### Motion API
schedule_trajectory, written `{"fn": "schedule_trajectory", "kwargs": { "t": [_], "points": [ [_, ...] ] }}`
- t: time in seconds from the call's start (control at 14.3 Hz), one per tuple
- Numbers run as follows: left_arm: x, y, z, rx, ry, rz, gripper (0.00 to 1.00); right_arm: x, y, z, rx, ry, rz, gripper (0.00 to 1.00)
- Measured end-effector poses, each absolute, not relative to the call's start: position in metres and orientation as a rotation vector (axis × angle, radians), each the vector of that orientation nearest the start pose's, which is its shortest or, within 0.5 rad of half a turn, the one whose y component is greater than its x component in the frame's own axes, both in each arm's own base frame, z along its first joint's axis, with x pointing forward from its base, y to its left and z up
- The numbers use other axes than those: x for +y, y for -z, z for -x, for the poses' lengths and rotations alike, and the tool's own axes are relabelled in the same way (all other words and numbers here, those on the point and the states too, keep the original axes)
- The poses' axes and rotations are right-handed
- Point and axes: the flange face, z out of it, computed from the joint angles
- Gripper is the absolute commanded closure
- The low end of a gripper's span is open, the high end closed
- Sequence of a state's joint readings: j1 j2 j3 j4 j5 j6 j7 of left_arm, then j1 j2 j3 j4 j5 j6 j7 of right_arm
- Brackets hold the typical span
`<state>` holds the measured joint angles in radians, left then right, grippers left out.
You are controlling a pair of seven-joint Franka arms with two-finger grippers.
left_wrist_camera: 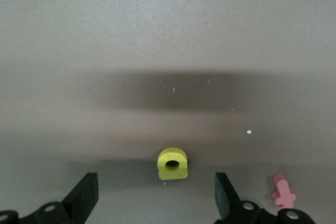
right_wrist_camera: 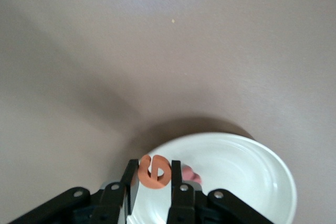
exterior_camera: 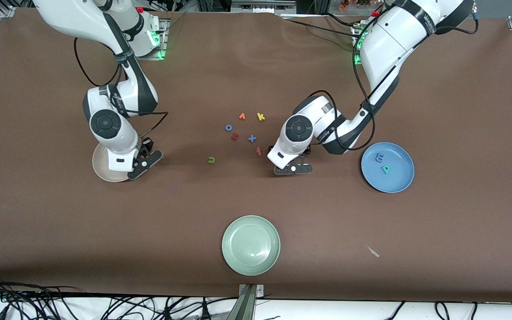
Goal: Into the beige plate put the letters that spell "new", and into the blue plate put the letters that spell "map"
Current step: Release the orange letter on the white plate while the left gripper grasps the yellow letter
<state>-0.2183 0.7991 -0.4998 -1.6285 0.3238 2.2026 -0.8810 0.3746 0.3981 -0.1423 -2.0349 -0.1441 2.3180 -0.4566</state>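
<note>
My right gripper (exterior_camera: 146,161) (right_wrist_camera: 155,178) hangs over the beige plate (exterior_camera: 99,168) (right_wrist_camera: 247,177), shut on the orange "e" (right_wrist_camera: 155,171). A pinkish letter (right_wrist_camera: 192,174) lies in that plate, partly hidden by a finger. My left gripper (exterior_camera: 294,169) (left_wrist_camera: 156,198) is low over the table beside the blue plate (exterior_camera: 399,177), open, with the yellow "a" (left_wrist_camera: 173,163) lying on the table between its fingers, untouched. The blue "m" (exterior_camera: 379,157) and teal "p" (exterior_camera: 386,169) lie in the blue plate. The green "n" (exterior_camera: 211,160) rests on the table between the two grippers.
Loose letters lie mid-table: blue "o" (exterior_camera: 228,127), an orange-red letter (exterior_camera: 241,116), yellow "k" (exterior_camera: 261,117), a dark red letter (exterior_camera: 234,137), a blue cross (exterior_camera: 252,138) and red "f" (exterior_camera: 259,151) (left_wrist_camera: 283,192). A pale green plate (exterior_camera: 250,245) sits nearest the front camera.
</note>
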Motion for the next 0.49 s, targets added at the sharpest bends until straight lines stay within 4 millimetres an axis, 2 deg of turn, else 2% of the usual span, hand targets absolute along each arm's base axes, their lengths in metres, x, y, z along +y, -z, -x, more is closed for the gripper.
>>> {"fn": "schedule_trajectory", "kwargs": {
  "t": [0.07,0.14,0.21,0.28,0.42,0.49],
  "points": [
    [-0.407,-0.182,-0.538,-0.082,-0.239,3.123,0.13,0.128,-0.243,-0.574,-1.297,-0.230,3.007,0.77],
    [-0.408,-0.180,-0.538,-0.075,-0.236,3.122,0.14,0.119,-0.242,-0.575,-1.303,-0.246,3.000,0.63],
    [-0.409,-0.179,-0.539,-0.072,-0.229,3.128,0.19,0.107,-0.239,-0.576,-1.300,-0.263,2.995,0.23],
    [-0.410,-0.180,-0.541,-0.071,-0.217,3.136,0.24,0.096,-0.235,-0.578,-1.287,-0.279,2.996,0.00],
    [-0.411,-0.181,-0.543,-0.066,-0.204,3.142,0.36,0.084,-0.227,-0.578,-1.249,-0.300,2.998,0.00],
    [-0.411,-0.180,-0.543,-0.066,-0.204,3.142,0.37,0.085,-0.225,-0.577,-1.210,-0.300,2.995,0.00]
  ]
}}
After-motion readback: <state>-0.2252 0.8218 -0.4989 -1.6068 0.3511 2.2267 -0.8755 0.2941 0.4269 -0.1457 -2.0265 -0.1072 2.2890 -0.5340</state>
